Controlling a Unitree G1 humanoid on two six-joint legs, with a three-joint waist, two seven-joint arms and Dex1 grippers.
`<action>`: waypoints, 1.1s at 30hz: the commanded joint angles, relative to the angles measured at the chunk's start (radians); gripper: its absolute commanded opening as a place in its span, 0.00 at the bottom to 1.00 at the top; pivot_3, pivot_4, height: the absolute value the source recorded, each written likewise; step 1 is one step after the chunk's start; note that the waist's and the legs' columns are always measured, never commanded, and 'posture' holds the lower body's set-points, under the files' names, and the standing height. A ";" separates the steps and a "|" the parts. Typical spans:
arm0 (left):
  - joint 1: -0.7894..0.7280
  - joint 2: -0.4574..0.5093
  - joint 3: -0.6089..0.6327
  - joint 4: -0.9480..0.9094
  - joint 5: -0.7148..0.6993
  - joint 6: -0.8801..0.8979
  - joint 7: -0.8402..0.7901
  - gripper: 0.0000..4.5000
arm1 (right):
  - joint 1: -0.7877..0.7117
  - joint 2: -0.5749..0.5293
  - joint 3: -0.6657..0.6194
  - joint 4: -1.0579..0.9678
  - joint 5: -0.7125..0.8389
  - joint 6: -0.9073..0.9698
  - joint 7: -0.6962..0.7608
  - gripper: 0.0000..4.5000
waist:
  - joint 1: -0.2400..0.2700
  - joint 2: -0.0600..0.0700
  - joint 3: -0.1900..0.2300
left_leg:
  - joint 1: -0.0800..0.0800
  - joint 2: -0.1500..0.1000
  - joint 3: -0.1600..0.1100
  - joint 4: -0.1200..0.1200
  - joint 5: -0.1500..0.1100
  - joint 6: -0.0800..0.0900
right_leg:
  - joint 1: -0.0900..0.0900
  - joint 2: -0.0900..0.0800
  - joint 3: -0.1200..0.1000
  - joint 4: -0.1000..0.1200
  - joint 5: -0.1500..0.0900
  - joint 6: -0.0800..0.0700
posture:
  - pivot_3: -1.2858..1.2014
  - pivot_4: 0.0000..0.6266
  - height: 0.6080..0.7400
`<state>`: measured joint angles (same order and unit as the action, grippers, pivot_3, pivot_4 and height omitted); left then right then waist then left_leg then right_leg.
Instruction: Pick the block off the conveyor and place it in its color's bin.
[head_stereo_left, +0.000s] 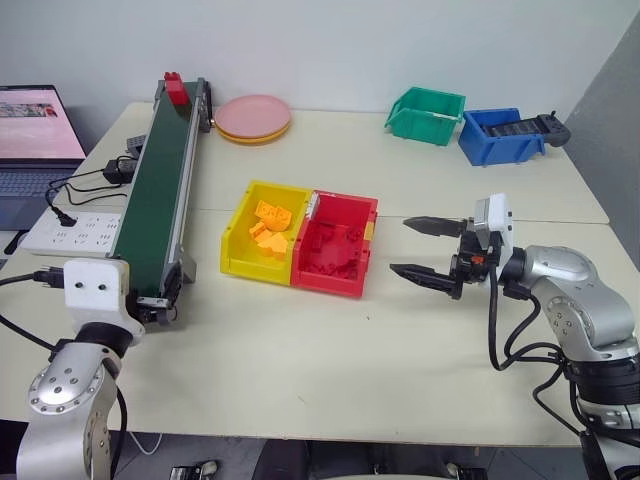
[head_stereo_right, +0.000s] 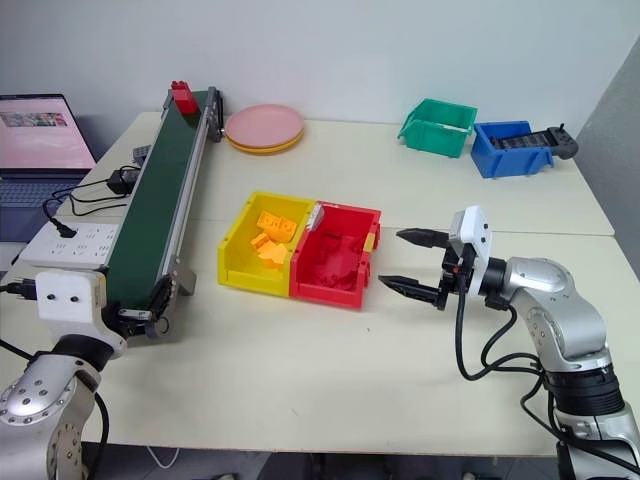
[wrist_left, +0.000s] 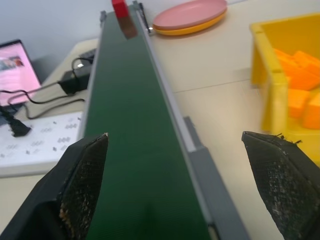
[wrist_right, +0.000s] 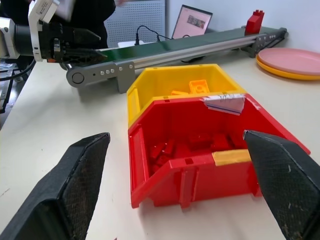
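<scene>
The block (head_stereo_left: 174, 88) sits at the far end of the conveyor (head_stereo_left: 158, 195), upright on the green belt near the surface's back edge, just beside the pink plate (head_stereo_left: 253, 117). The conveyor runs along the surface's left side, so its near end delivers to the left end effector (wrist_left: 175, 185), which waits at that end, aimed up the belt; that placement looks meant to let the block ride down into reach. Its 2 fingers (wrist_left: 82, 185) stand wide apart, straddling the belt's width, holding and touching nothing. The red bin (head_stereo_left: 336, 244) sits mid-surface, touching the yellow bin (head_stereo_left: 262, 230) on its left, both with low lips facing the near edge, probably for easy drops. Red pieces already lie in the red bin, orange ones in the yellow. The right end effector (head_stereo_left: 430, 249) hovers just right of the red bin, pointing at it, spread wide and empty. The pick is not yet begun.
</scene>
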<state>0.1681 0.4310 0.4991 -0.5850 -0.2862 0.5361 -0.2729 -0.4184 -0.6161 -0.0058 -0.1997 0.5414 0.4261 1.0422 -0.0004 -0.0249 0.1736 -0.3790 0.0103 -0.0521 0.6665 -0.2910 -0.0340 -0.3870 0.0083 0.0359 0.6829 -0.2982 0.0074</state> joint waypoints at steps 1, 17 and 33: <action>-0.009 0.007 0.034 -0.048 -0.024 0.003 0.009 0.99 | -0.030 0.003 0.002 -0.005 0.008 -0.020 0.024 1.00 | 0.000 0.000 0.000 | 0.000 0.000 0.000 0.000 0.000 0.000 | 0.000 0.000 0.000 0.000 0.000 0.000 | 0.52 0.24 1.00; -0.025 0.060 0.060 -0.027 -0.046 -0.017 -0.033 0.99 | -0.046 -0.016 0.016 -0.088 0.053 0.041 0.054 1.00 | -0.002 0.000 0.000 | 0.000 0.000 0.001 0.000 0.000 0.000 | 0.000 0.000 0.001 0.000 0.000 0.000 | 0.52 0.24 1.00; -0.122 0.101 0.069 0.119 -0.100 0.073 -0.004 0.99 | -0.040 -0.044 0.036 -0.146 0.084 0.098 0.061 1.00 | -0.002 0.000 0.000 | 0.000 0.000 0.000 0.000 0.000 0.000 | 0.000 0.000 0.000 0.000 0.000 0.000 | 0.52 0.24 1.00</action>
<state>0.0678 0.5072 0.5480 -0.4868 -0.4087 0.6136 -0.2963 -0.4469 -0.6482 0.0312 -0.3285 0.6453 0.5551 1.0918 -0.0023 -0.0249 0.1737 -0.3792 0.0104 -0.0523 0.6662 -0.2910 -0.0340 -0.3875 0.0084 0.0360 0.6827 -0.2982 0.0073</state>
